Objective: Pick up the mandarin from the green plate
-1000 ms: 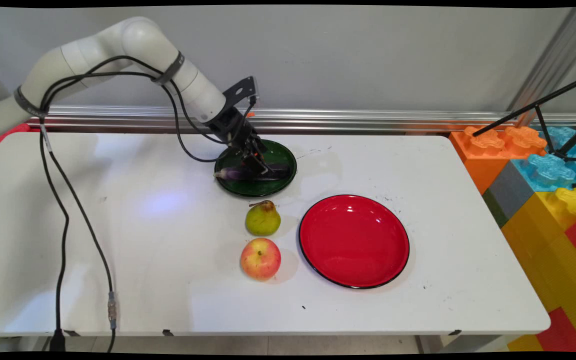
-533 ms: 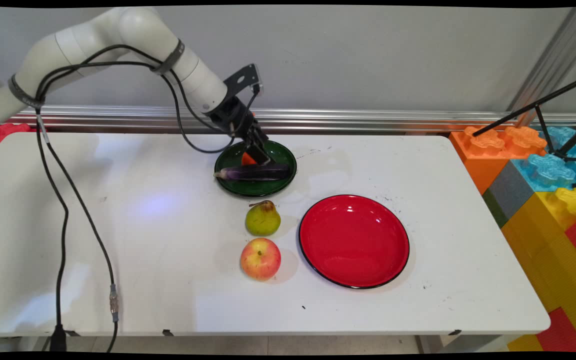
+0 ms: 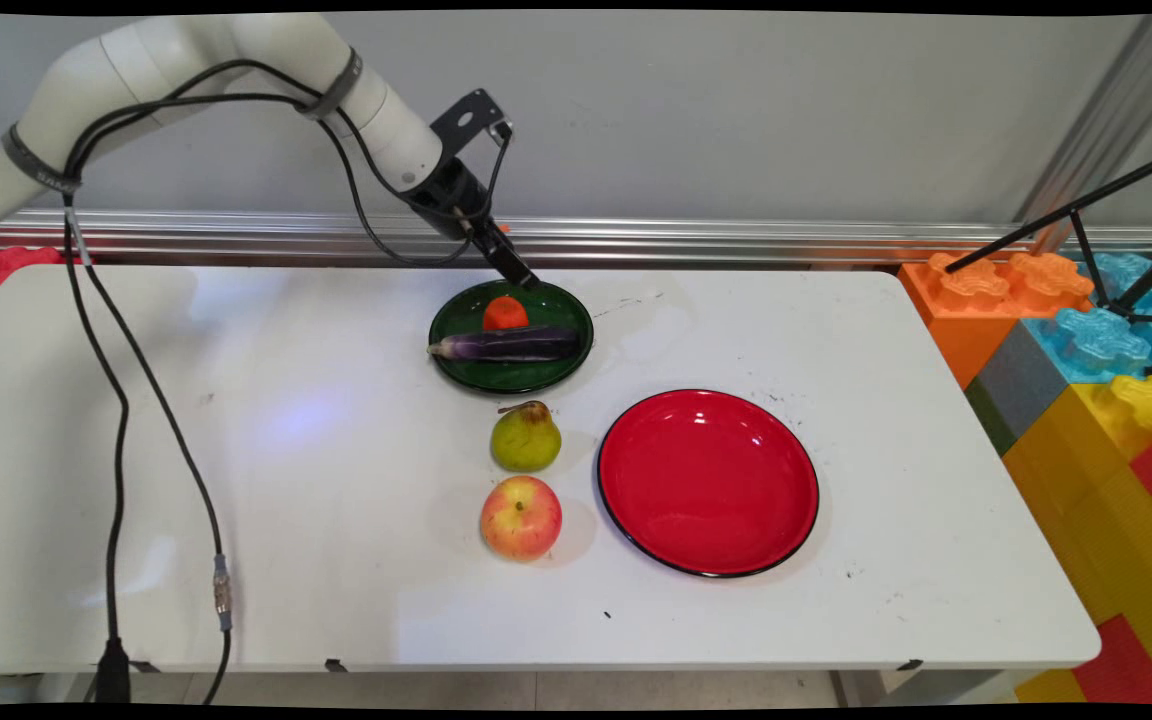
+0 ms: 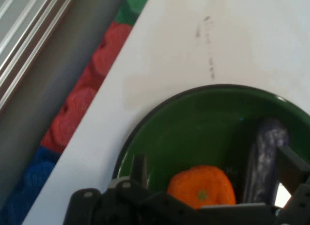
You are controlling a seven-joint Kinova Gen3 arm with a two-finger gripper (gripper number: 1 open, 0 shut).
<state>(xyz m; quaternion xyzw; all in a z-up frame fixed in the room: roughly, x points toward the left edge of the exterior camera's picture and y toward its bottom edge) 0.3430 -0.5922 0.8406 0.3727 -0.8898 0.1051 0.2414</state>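
Main view, counted left to right across the white surface: one green plate near the far edge, one pear and one apple in a line toward the near edge, and one red plate to their right, bare inside. On the green plate lie one orange fruit and one purple eggplant, the eggplant stretched across the plate on its near side, the orange fruit just behind it toward the far edge. The gripper hangs above the plate's far rim, tilted down toward it, clear of both pieces and holding nothing. In the hand view the fingers stand apart, with the orange fruit between them and below, the eggplant beside the right finger, and the green plate filling the lower half. Beyond the surface's right edge stands a stack of big toy blocks in orange, blue, yellow and red. A second ago the gripper was down on the eggplant in the plate, hiding the orange fruit; it has since risen and drawn back toward the far edge, while the eggplant, pear, apple and red plate lie as they did.
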